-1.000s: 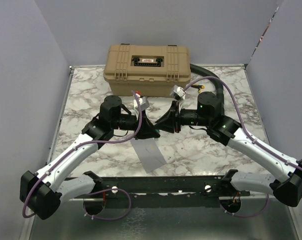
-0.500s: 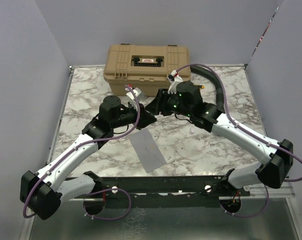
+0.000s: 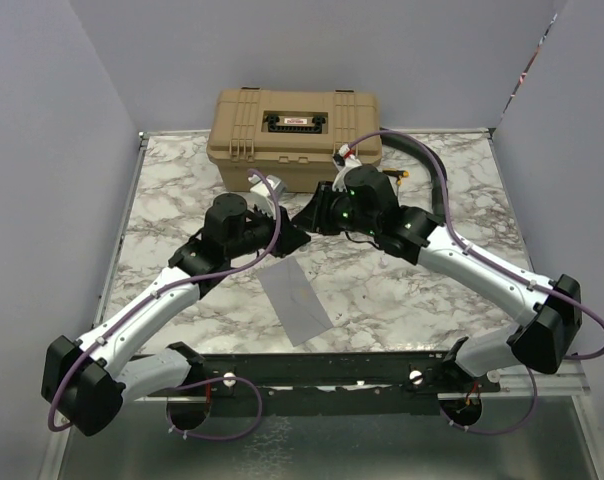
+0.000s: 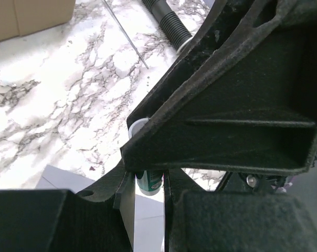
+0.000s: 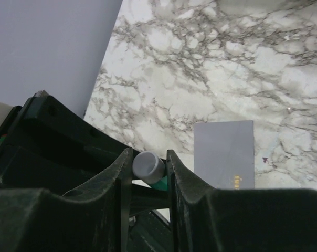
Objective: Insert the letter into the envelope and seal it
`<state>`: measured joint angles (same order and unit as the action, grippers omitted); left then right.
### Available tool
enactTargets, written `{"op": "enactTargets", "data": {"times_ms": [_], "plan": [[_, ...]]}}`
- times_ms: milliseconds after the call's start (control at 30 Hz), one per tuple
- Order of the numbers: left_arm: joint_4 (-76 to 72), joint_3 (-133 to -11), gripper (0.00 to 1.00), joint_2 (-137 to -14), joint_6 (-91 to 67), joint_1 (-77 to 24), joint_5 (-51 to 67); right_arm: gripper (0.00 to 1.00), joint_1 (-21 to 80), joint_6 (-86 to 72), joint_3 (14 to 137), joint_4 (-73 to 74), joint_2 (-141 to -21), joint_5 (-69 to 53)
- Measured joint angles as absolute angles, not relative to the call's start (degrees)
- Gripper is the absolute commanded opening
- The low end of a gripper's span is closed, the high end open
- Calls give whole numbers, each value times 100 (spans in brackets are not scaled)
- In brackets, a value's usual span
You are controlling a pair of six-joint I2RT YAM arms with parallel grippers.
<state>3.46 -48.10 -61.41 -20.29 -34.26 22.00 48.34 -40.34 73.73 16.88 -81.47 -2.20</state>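
The grey-lavender envelope (image 3: 295, 303) lies flat on the marble table, near the front edge, and shows in the right wrist view (image 5: 224, 152) with a small gold mark. The letter is out of view. Above the table my two grippers meet tip to tip. My left gripper (image 3: 292, 238) (image 4: 148, 181) is shut on the green body of a glue stick (image 4: 149, 184). My right gripper (image 3: 308, 216) (image 5: 148, 157) has its fingers against both sides of the stick's grey cap (image 5: 148, 165).
A tan hard case (image 3: 294, 135) stands at the back of the table, just behind the grippers. A black corrugated hose (image 3: 427, 165) curves along the back right. Grey walls close in the left, back and right sides.
Both grippers have moved away from the envelope toward the case. The right arm swung round to the back and its jaws opened, then closed in on the grey cap.
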Motion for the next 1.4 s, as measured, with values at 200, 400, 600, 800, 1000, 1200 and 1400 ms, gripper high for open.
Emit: {"op": "enactTargets", "data": {"times_ms": [200, 400, 600, 800, 1000, 1200, 1400], "plan": [[484, -4812, 0, -6165, -2250, -3439, 2281, 0, 4829, -3671, 7249, 1730, -8023, -276], [519, -4812, 0, -6064, -2268, -3448, 2816, 0, 4797, -3083, 6982, 1671, -7612, -661], [364, -4842, 0, -5669, -2112, -3500, 3682, 0, 4685, -2143, 6394, 878, -6816, -2018], [130, -4908, 0, -5579, -2010, -3538, 4528, 0, 4539, -1313, 6217, 495, -6479, -3356], [34, -4908, 0, -5601, -2001, -3529, 4569, 45, 4571, -1350, 6281, 598, -6440, -3089], [14, -4908, 0, -5730, -2145, -3350, 3481, 59, 4657, -2342, 7081, 1035, -6910, -1455], [16, -4908, 0, -5951, -2353, -3336, 2751, 60, 4716, -2995, 7116, 1092, -7439, -937]]}}
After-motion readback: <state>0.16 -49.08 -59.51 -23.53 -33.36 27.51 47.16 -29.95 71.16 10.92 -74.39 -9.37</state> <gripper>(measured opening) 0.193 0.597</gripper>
